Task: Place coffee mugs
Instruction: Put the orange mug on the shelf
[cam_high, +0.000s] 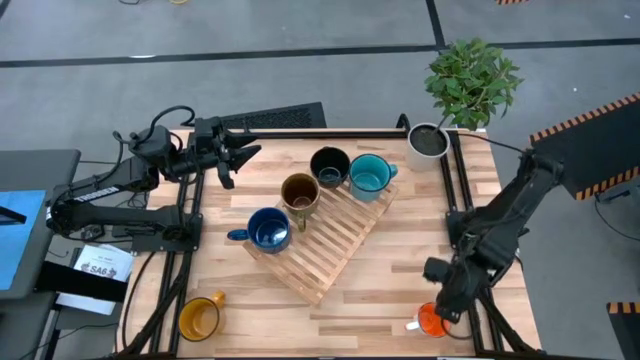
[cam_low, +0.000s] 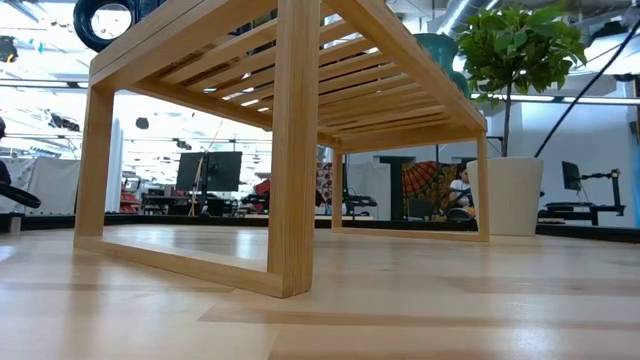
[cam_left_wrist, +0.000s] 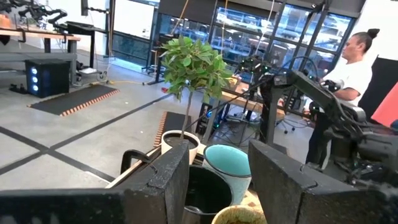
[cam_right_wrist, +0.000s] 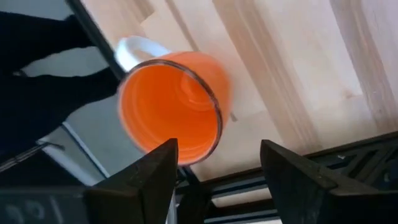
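High view showed the right gripper (cam_high: 443, 305) spread open just above the orange mug (cam_high: 431, 320) near the table's (cam_high: 400, 240) front right edge, not gripping it. Four mugs stood on the slatted wooden rack (cam_high: 320, 245): dark blue (cam_high: 268, 229), olive-brown (cam_high: 299, 192), black (cam_high: 329, 165) and teal (cam_high: 369, 174). The yellow mug (cam_high: 198, 318) sat at the front left corner. The left gripper (cam_high: 243, 155) waited open beside the rack, with the potted plant (cam_high: 462, 85) at the far corner.

Bright, even indoor light; the orange mug (cam_right_wrist: 171, 109) slightly blurred.

orange mug (cam_right_wrist: 171, 109) w/ white handle, teal mug (cam_high: 369, 175)
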